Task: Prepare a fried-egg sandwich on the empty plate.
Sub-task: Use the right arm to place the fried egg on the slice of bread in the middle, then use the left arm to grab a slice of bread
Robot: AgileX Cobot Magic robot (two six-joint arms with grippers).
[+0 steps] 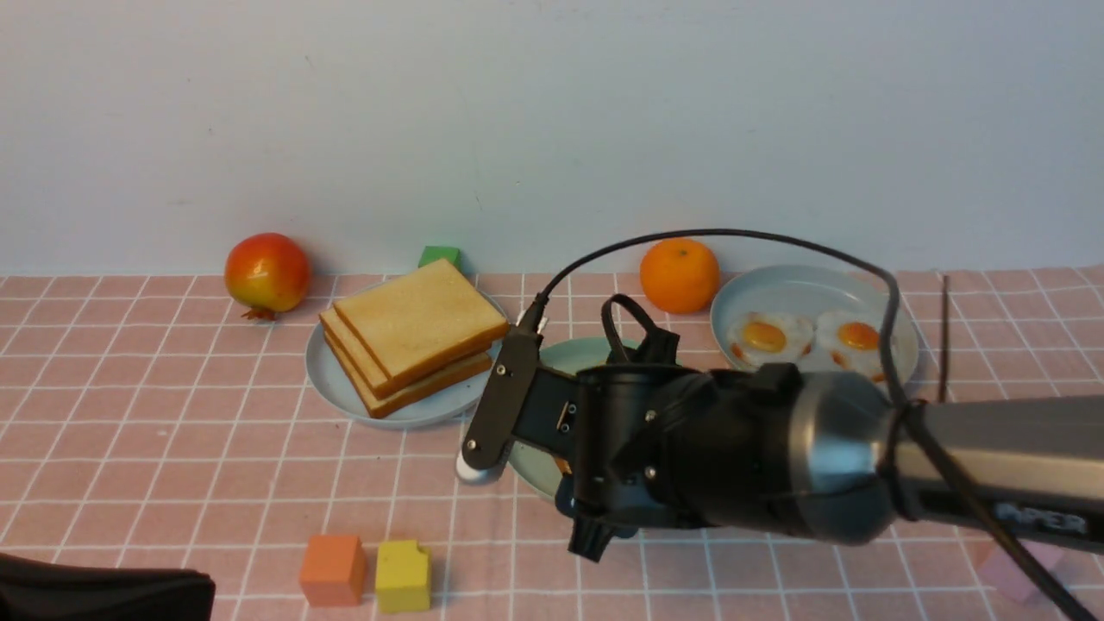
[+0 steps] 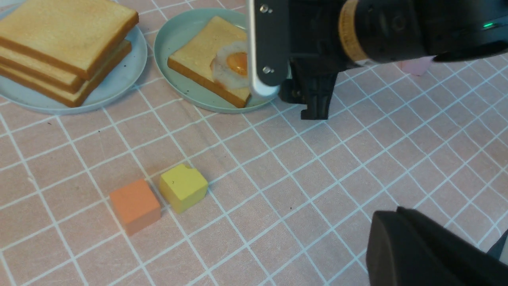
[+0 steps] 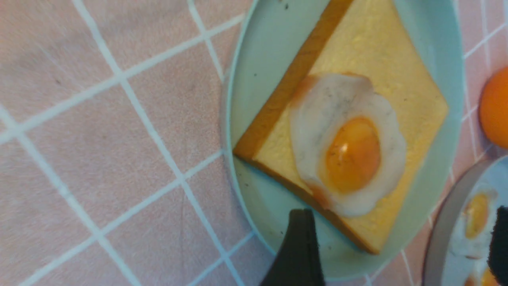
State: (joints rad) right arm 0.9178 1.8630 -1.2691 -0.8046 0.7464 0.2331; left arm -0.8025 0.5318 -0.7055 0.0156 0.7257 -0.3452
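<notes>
The mint-green plate [image 3: 254, 99] [image 2: 178, 47] carries one toast slice [image 3: 377, 51] [image 2: 198, 55], and a fried egg [image 3: 349, 147] [image 2: 232, 65] lies on that slice. No second slice covers the egg. Just above the plate's near edge hangs my right gripper [image 3: 401, 246], open, its fingers [image 3: 299, 246] wide apart and holding nothing. In the front view the right arm [image 1: 733, 448] hides most of this plate [image 1: 569, 354]. My left gripper [image 2: 397, 214] [image 1: 203, 591] is shut and empty, at the near left over bare cloth.
A stack of toast [image 1: 414, 332] sits on a pale plate [image 1: 345, 388]. Two fried eggs [image 1: 768, 336] lie on another pale plate [image 1: 802, 289]. An orange [image 1: 680, 274], a red fruit [image 1: 267, 272], a green cube [image 1: 440, 256], and orange [image 1: 332, 569] and yellow [image 1: 403, 575] cubes stand around.
</notes>
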